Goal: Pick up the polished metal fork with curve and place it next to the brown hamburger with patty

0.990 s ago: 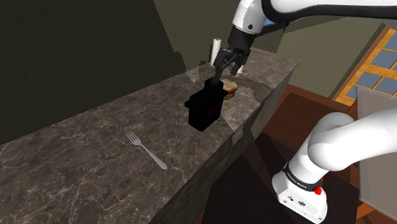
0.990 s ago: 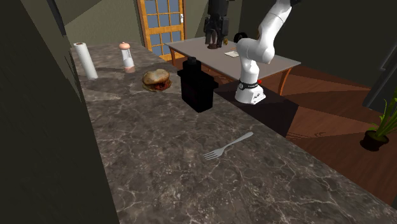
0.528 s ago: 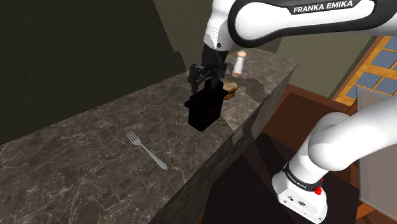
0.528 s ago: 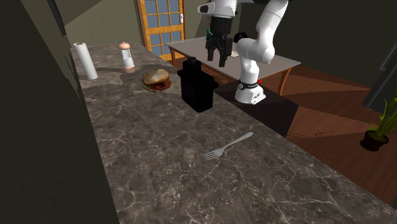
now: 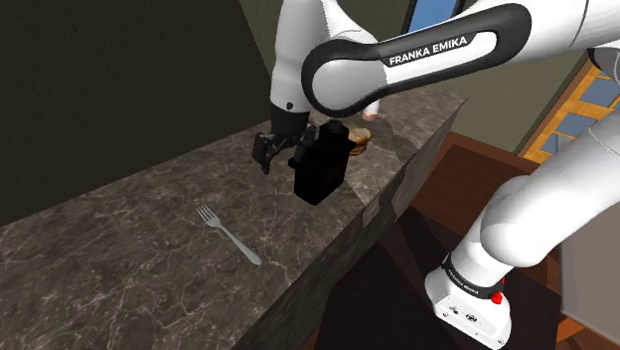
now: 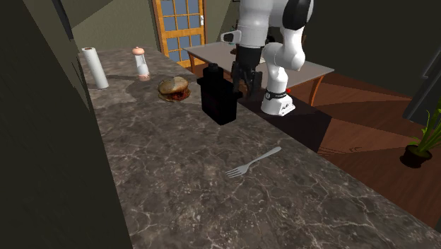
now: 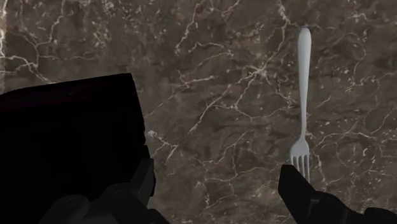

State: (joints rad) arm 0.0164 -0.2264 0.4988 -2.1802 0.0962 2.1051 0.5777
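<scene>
- The fork (image 5: 228, 234) is lying flat on the marble countertop (image 5: 119, 249), well apart from the hamburger (image 5: 359, 138).
- The gripper (image 5: 273, 156) is hovering empty, its 2 fingers apart, just beside the black box (image 5: 323, 169).
- That box is standing between fork and hamburger, so the arm risks knocking it while carrying.

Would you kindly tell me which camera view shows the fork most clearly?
The wrist view: the fork appears large from above, handle and tines distinct. The shoulder and second exterior views show it whole but small, lying flat on the marbled counter.
</scene>
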